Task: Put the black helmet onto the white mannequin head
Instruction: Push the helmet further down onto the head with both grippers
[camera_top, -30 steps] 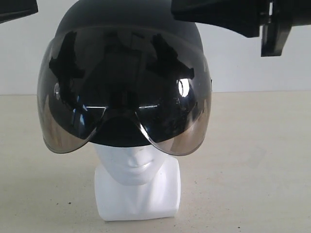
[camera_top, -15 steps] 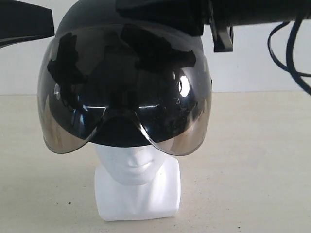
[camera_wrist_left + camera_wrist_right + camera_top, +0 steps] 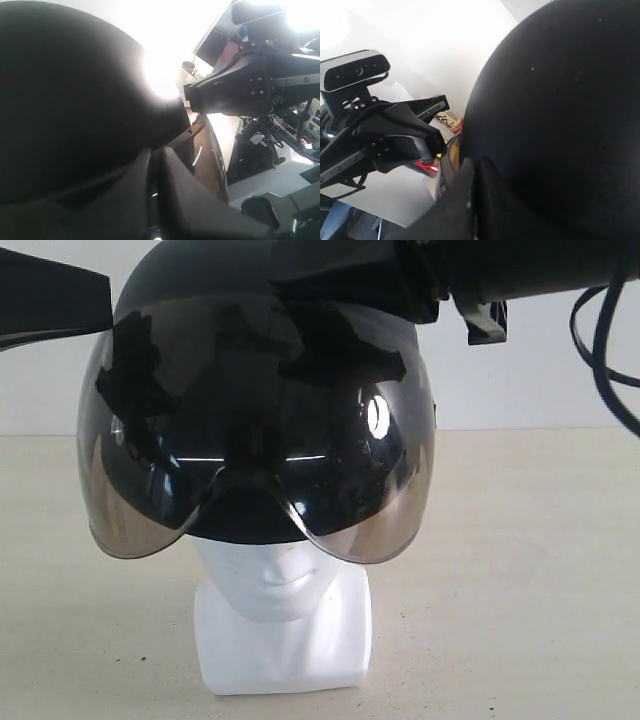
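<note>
Left claw [image 3: 154, 200], fingers pressed together, hangs beside the black helmet [image 3: 200, 275] at the upper left of the exterior frame. The right claw [image 3: 472, 197], likewise closed, lies close to the shell at the upper right; whether either touches it cannot be told. The helmet sits on the white mannequin head [image 3: 282, 585] at centre frame, its smoky visor [image 3: 250, 440] covering the eyes, on a pale desk [image 3: 520, 590].
</note>
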`<state>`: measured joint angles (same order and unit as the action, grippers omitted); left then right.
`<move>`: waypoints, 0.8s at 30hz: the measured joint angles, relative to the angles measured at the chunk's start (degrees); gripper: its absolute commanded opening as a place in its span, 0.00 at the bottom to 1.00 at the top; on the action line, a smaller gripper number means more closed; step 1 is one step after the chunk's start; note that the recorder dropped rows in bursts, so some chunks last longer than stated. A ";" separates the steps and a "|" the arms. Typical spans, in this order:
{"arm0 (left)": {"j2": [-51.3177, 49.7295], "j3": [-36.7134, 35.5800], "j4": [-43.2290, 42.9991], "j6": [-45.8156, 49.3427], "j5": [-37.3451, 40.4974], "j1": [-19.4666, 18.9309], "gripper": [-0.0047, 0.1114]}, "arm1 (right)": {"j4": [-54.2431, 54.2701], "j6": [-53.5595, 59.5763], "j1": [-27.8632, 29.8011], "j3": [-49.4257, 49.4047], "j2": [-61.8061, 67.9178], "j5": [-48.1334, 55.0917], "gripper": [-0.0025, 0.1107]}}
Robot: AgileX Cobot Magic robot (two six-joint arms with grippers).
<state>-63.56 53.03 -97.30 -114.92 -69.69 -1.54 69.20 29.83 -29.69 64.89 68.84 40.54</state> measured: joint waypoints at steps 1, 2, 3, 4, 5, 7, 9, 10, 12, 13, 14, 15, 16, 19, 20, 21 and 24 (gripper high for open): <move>0.00 0.00 -0.14 -0.09 0.00 0.00 0.08 | -0.73 -0.52 0.00 0.00 0.00 0.14 0.02; 0.00 0.00 -0.25 -0.09 0.00 0.00 0.08 | -1.28 -1.03 0.00 0.00 0.00 0.41 0.02; 0.00 0.00 -0.26 -0.09 0.00 0.00 0.08 | -1.88 -1.62 0.00 0.00 0.00 1.08 0.02; 0.00 0.00 -0.26 -0.21 0.00 0.00 0.08 | -2.02 -1.93 0.00 0.00 0.00 1.67 0.02; 0.00 0.00 -0.37 -0.21 0.00 0.00 0.08 | -2.34 -2.05 0.00 0.00 0.00 2.31 0.02; 0.00 0.00 -0.37 -0.42 0.00 0.00 0.08 | -3.05 -2.44 0.00 0.00 0.00 3.74 0.02; 0.00 0.00 -0.45 -0.45 0.00 0.00 0.08 | -3.26 -2.68 0.00 0.00 0.00 4.63 0.02; 0.00 0.00 -0.45 -0.56 0.00 0.00 0.08 | -3.39 -2.67 0.00 0.00 0.00 4.93 0.02; 0.00 0.00 -0.59 -0.56 0.00 0.00 0.08 | -4.25 -3.40 0.00 0.00 0.00 5.03 0.02; 0.00 0.00 -0.63 -0.56 0.00 0.00 0.08 | -4.75 -3.52 0.00 0.00 0.00 5.03 0.02; 0.00 0.00 -0.77 -0.56 0.00 0.00 0.08 | -5.15 -3.90 0.00 0.00 0.00 5.03 0.02; 0.00 0.00 -1.02 -0.56 0.00 0.00 0.08 | -5.43 -4.18 0.00 0.00 0.00 4.91 0.02; 0.00 0.00 -1.13 -0.56 0.00 0.00 0.08 | -5.55 -4.42 0.00 0.00 0.00 4.91 0.02; 0.00 0.13 -1.53 -0.56 0.00 0.00 0.08 | -5.78 -4.44 0.00 0.00 0.00 4.91 0.02; 0.00 0.13 -1.53 -0.73 0.00 0.00 0.08 | -5.78 -4.53 0.00 0.00 0.00 4.91 0.02; 0.00 0.13 -1.66 -0.90 0.00 0.00 0.08 | -5.78 -4.53 0.00 0.00 0.00 4.91 0.02; 0.00 0.13 -1.66 -1.47 0.00 0.00 0.08 | -5.90 -4.53 0.00 0.00 0.00 4.89 0.02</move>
<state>-63.56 53.16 -98.96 -116.38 -69.69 -1.54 63.30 25.30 -29.69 64.89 68.84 45.43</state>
